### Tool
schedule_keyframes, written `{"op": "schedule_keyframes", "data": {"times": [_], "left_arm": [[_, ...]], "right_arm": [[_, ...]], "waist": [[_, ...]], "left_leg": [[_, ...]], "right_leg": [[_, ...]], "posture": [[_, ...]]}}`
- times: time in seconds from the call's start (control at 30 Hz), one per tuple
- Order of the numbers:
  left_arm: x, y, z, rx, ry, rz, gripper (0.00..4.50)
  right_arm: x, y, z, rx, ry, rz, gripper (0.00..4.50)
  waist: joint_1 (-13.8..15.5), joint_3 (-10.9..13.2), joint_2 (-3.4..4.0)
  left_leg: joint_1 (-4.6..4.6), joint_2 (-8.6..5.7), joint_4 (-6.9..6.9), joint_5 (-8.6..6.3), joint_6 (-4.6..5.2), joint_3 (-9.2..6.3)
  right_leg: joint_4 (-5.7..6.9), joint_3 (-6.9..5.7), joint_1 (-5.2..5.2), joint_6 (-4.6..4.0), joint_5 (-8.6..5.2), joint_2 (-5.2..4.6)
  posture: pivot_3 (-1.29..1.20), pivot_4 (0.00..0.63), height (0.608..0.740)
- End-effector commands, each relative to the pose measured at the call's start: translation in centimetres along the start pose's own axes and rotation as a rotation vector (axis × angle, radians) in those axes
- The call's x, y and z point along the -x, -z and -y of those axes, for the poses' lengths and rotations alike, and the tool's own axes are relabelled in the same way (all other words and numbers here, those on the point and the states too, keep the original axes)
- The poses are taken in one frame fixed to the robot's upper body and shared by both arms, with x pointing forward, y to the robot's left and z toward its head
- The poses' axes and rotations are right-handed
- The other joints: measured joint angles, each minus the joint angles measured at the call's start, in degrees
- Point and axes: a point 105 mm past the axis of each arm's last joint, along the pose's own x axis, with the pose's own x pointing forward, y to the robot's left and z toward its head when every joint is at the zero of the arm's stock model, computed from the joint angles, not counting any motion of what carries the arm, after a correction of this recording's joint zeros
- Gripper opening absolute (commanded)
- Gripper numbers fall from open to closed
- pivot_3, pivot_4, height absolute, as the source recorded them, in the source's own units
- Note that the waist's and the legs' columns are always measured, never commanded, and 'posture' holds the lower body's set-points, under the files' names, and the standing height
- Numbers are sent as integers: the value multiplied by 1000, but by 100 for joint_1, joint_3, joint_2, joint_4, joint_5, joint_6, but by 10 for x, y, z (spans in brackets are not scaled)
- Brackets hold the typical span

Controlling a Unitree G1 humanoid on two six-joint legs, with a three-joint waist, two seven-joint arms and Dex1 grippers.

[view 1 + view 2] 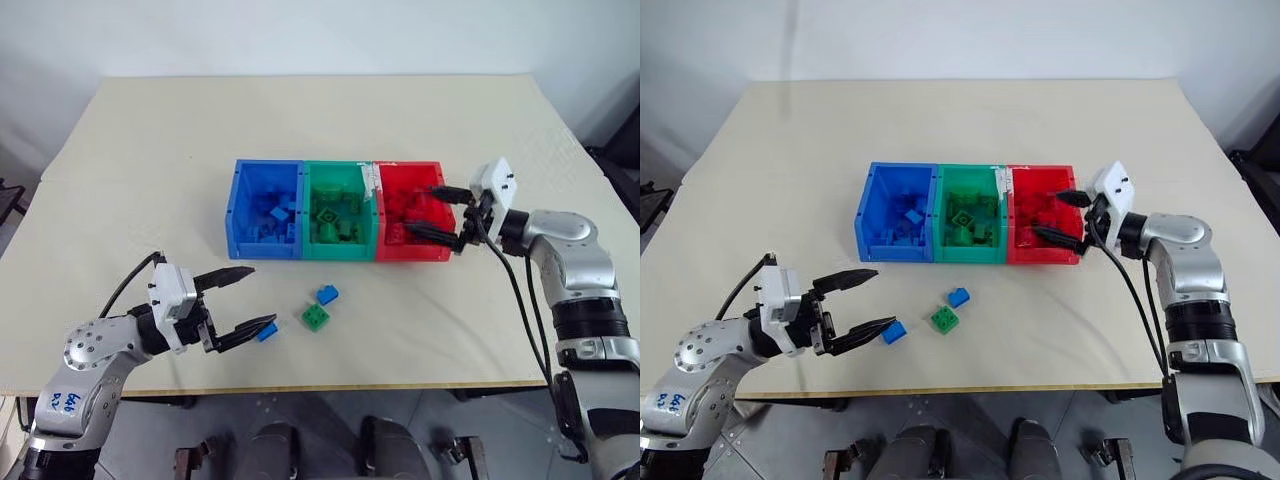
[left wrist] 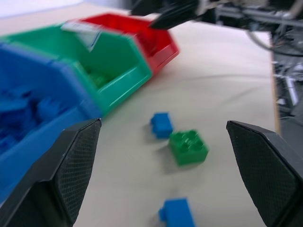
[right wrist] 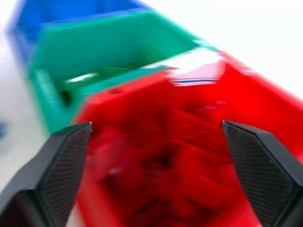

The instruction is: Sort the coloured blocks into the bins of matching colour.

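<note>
Your left gripper (image 1: 243, 298) has its jaws wide apart and empty, level above the table (image 1: 130, 180). One blue block (image 1: 267, 332) lies just beside its lower finger, so the finger can push it away if you come in too low. A second blue block (image 1: 327, 294) and a green block (image 1: 316, 317) lie almost touching; closing on one can knock the other. Your right gripper (image 1: 435, 212) is spread and empty over the red bin (image 1: 412, 250), which holds red blocks. The blue bin (image 1: 262, 245) holds blue ones, the green bin (image 1: 338, 250) green ones.
</note>
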Motion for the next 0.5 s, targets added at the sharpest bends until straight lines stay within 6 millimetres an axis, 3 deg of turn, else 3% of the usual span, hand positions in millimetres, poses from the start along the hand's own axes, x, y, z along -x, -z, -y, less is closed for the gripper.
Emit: {"op": "schedule_keyframes", "data": {"times": [0.03, 0.27, 0.37, 0.5], "left_arm": [[27, 2, -15, -43, -95, -34, 4500], [63, 20, -32, -62, -164, -175, 4500], [58, 17, -30, -66, -118, -186, 4500], [33, 8, -14, -62, -3, -195, 4500]], "right_arm": [[31, -25, -13, 151, -68, 93, 4461], [71, 13, -54, 124, -210, -15, 4461], [79, 18, -63, 50, -222, -9, 4461], [82, 25, -69, 51, -221, -21, 4461]], "waist": [[4, 0, 0], [7, -1, -2], [-1, -1, -1], [8, -1, -1]], "left_leg": [[-1, 0, 0, 0, 0, 0], [3, 2, -1, -3, 4, 4], [7, 3, -1, -2, 4, 10], [12, 4, -1, -3, 3, 7]], "right_leg": [[-1, 0, 0, 0, 0, 0], [-5, -4, 5, 0, 0, 0], [-2, -1, 5, 0, 0, -3], [1, 1, 6, 0, 0, -5]], "posture": [[0, 150, 740], [0, 150, 740], [0, 150, 740], [0, 150, 740]]}}
